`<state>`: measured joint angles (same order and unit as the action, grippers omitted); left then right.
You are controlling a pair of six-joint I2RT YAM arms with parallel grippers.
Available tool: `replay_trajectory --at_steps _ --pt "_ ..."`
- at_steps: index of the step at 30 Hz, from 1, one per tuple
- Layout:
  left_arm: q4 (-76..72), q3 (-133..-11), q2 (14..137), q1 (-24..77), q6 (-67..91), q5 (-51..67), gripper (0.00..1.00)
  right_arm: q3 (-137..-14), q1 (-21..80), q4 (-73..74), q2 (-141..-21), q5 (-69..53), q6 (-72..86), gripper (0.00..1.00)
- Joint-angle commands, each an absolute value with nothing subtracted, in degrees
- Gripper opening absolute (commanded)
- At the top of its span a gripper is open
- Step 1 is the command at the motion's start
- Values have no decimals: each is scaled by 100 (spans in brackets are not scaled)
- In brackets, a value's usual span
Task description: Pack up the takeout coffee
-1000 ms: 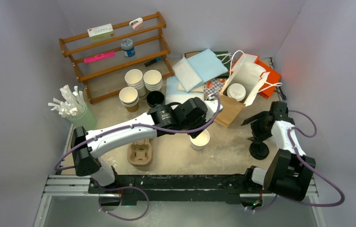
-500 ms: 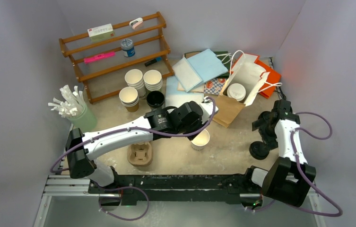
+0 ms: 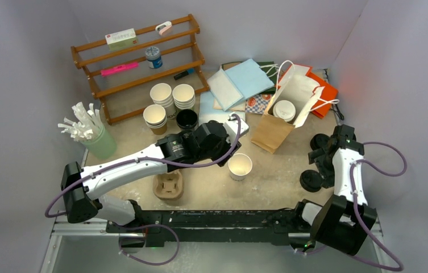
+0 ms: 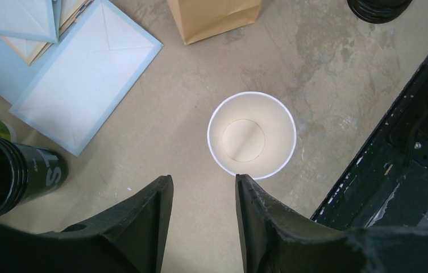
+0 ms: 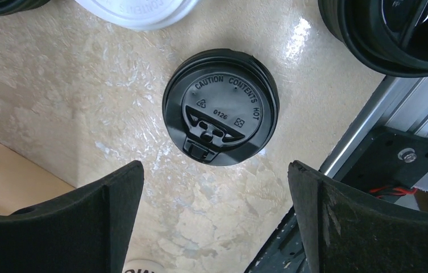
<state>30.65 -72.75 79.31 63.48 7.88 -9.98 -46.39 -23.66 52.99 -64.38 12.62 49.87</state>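
Note:
A paper cup (image 3: pixel 240 166), white inside and with no lid on it, stands upright on the table; it also shows in the left wrist view (image 4: pixel 252 135). My left gripper (image 3: pixel 225 149) is open and empty, its fingertips (image 4: pixel 244 185) higher than the cup's rim. A second cup with a white lid (image 3: pixel 284 110) sits inside the open paper bag (image 3: pixel 274 133). My right gripper (image 3: pixel 328 159) is open and empty, hovering over a black lid (image 5: pixel 220 107) that lies flat on the table (image 3: pixel 312 180).
More black lids (image 5: pixel 393 34) and a white lid (image 5: pixel 137 11) lie by the right edge. A pulp cup tray (image 3: pixel 169 185), a black cup (image 3: pixel 186 118), cup stacks (image 3: pixel 166 99), blue envelopes (image 4: pixel 80 91), a stirrer pot (image 3: pixel 95 139) and a wooden rack (image 3: pixel 137 62) stand around.
My left gripper has drawn back to the left from the open cup, which stays standing. My right gripper has moved right and nearer, over the black lid.

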Motion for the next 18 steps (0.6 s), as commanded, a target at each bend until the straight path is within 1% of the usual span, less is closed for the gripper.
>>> replay_trajectory --at_steps 1,6,18 --pt "2599 -6991 7554 6140 669 -825 47 -4362 -2413 5222 -6279 987 4957 99" --pt "2455 -6670 7249 5836 686 -582 48 -4198 -2409 4991 -6353 722 5032 99" --pt "2413 -6381 6919 5602 490 -345 48 -4317 -2411 5077 -6663 1676 5153 99"
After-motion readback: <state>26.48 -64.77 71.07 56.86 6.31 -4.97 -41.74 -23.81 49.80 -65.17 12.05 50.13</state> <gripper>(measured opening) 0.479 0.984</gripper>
